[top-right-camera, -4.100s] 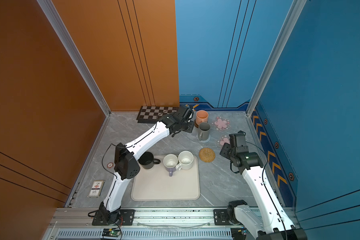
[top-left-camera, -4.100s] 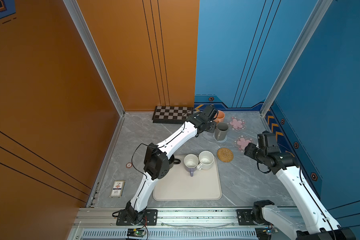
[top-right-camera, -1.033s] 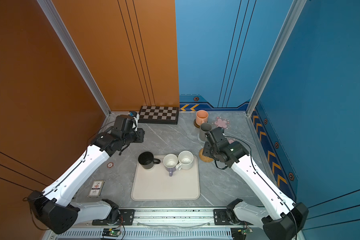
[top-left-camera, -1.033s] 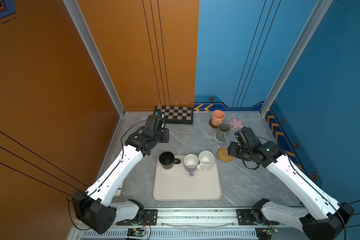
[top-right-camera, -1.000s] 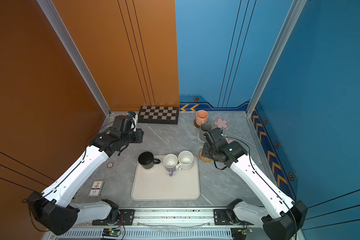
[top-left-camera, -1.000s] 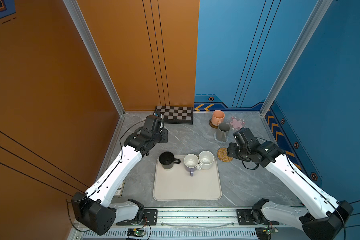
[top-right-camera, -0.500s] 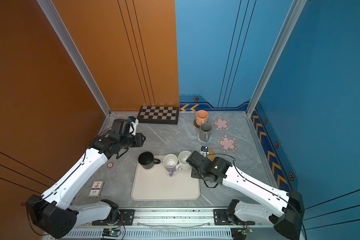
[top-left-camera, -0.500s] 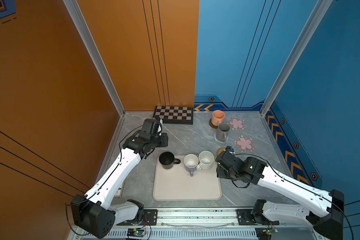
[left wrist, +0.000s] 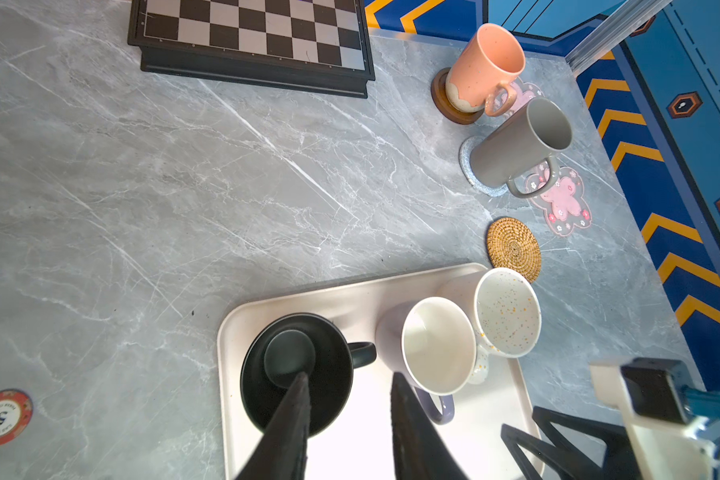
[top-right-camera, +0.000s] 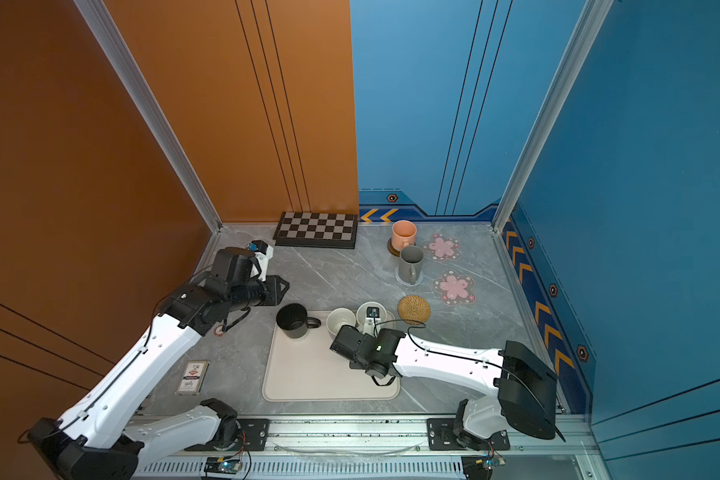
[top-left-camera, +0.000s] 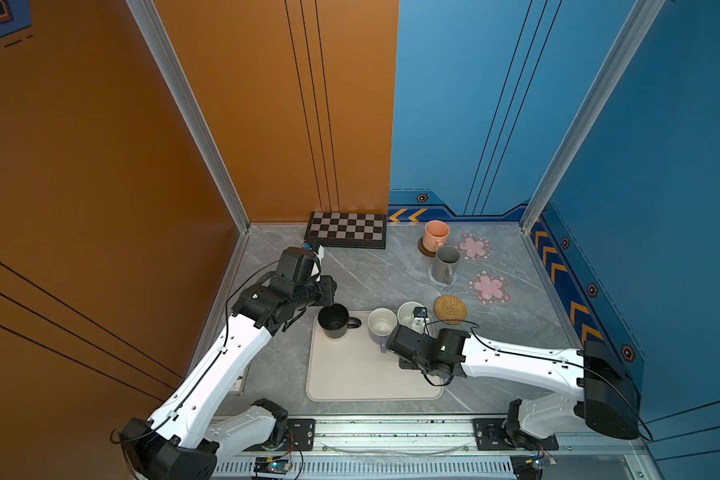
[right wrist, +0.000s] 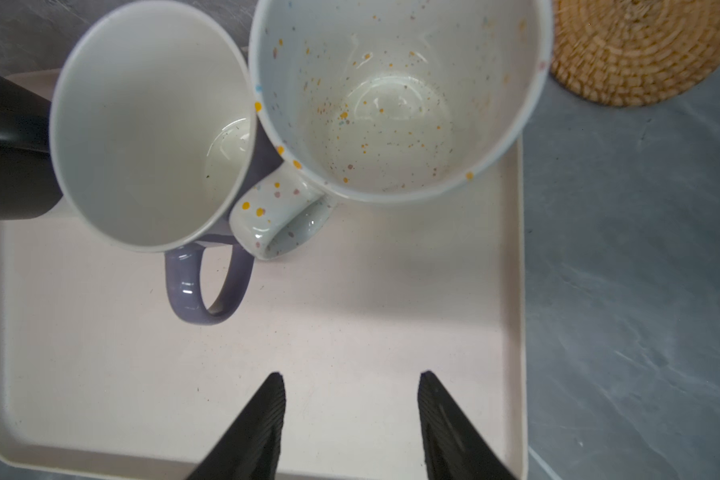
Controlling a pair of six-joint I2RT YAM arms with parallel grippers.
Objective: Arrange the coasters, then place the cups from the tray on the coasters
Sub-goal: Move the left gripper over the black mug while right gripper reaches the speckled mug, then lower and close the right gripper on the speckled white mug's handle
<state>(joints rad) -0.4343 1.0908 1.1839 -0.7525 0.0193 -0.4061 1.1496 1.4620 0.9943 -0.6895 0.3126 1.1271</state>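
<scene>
Bare near half of tray (top-left-camera: 362, 374); far edge: black mug (top-left-camera: 333, 322), lavender mug (top-left-camera: 381, 324), speckled mug (right wrist: 391, 104).

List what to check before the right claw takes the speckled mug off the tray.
1. Jaws of the right claw apart, nothing between them: ok.
2. The speckled mug upright on the tray: ok.
3. Its handle turned toward the right claw: ok.
4. Gap between it and the lavender mug: not ok, the two appear to touch.
5. The rattan coaster bare, just off the tray corner: ok.
6. The left claw out of the way: ok, it hovers by the black mug, empty.
</scene>
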